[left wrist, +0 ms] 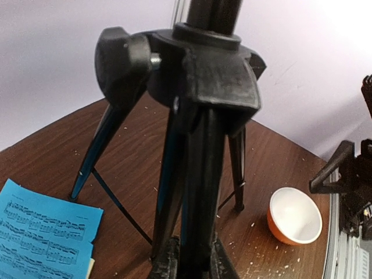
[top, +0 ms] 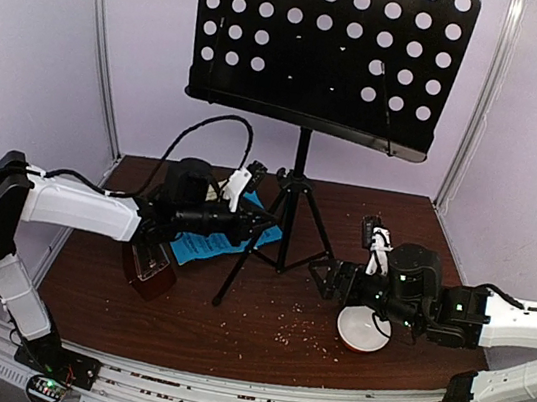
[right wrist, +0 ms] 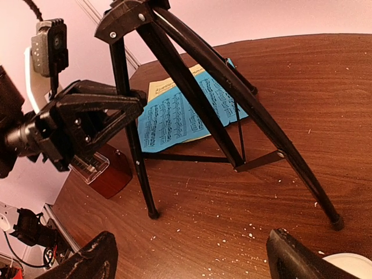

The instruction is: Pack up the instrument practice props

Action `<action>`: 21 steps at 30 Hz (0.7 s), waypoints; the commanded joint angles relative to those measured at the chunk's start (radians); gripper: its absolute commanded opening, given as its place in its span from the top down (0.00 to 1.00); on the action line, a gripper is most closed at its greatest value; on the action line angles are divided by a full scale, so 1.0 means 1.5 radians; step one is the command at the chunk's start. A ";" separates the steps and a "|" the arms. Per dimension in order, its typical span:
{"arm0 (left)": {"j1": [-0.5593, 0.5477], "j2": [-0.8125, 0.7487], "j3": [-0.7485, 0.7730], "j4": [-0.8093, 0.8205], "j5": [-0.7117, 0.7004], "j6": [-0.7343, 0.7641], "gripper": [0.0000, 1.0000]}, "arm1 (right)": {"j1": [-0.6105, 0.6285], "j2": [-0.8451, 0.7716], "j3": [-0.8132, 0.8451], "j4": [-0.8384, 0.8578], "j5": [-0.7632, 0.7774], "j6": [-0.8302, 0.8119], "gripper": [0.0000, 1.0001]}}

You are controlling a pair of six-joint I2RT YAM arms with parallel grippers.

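Note:
The black music stand [top: 295, 195] stands mid-table, its perforated desk [top: 327, 43] high at the back. My left gripper [top: 265, 224] is shut on one tripod leg [left wrist: 200, 174] just below the hub; in the left wrist view the leg fills the gap between its fingers [left wrist: 167, 261]. Bright blue music sheets [top: 209, 244] lie over a pale yellow sheet [right wrist: 165, 87] by the left leg. The brown metronome [top: 149, 270] with its clear cover [right wrist: 87, 165] lies under the left arm. My right gripper [right wrist: 192, 267] is open and empty, low over the table right of the stand.
An orange bowl with a white inside [top: 363, 328] sits under the right wrist and also shows in the left wrist view [left wrist: 293, 216]. Pale crumbs [right wrist: 279, 232] are scattered over the brown table front. Purple walls close the back and sides.

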 commanded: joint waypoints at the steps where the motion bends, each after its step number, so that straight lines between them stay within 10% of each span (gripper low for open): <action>1: -0.072 -0.017 -0.021 0.029 -0.251 -0.174 1.00 | -0.004 -0.004 -0.014 0.008 0.035 0.020 0.09; 16: -0.207 0.022 -0.013 0.071 -0.409 -0.304 1.00 | -0.005 -0.048 -0.044 -0.003 0.078 0.047 0.09; 21: -0.207 -0.023 -0.052 0.140 -0.389 -0.231 0.49 | -0.005 -0.055 -0.041 -0.008 0.083 0.048 0.09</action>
